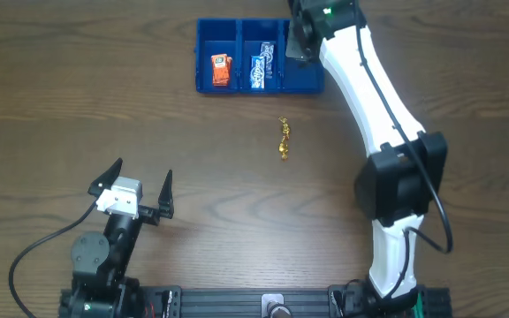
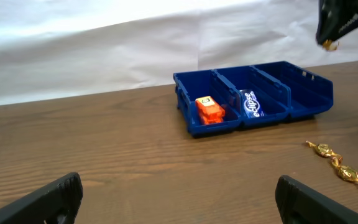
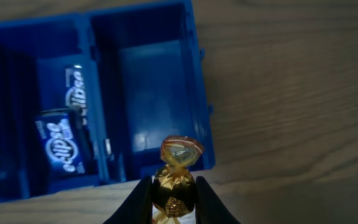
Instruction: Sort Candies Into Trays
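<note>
**Right arm holds a gold candy above the tray's end compartment; left arm parked with its pincer wide**

The right arm stands at the table's (image 1: pixel 60 88) lower right and stretches far up the top view. Its white link leans toward the upper left, carrying the right gripper (image 1: pixel 297 42) to the right end of the blue three-compartment tray (image 1: pixel 201 57). In the left wrist view that gripper (image 2: pixel 340 25) hangs in the air, clear of the tray (image 2: pixel 213 126) and above its right end.

Its own wrist view shows the right gripper (image 3: pixel 174 190) with its fingers drawn in tight on a gold-wrapped candy (image 3: pixel 174 180), which is pinched by its round body. The twisted foil end sticks out past the fingertips. The candy sits over the rim of the end compartment of the tray (image 3: pixel 197 93), the one next to the blue packs (image 3: pixel 61 140).

The left arm is folded low at the lower left. The left gripper (image 1: pixel 143 170) is well apart from the tray, its fingers spread wide and holding nothing.

Two orange packs lie in the tray's left compartment and the blue packs (image 1: pixel 261 71) in the middle one. A short string of gold-wrapped candies (image 1: pixel 284 140) lies on the table below the tray, near the middle, touching neither gripper.
</note>
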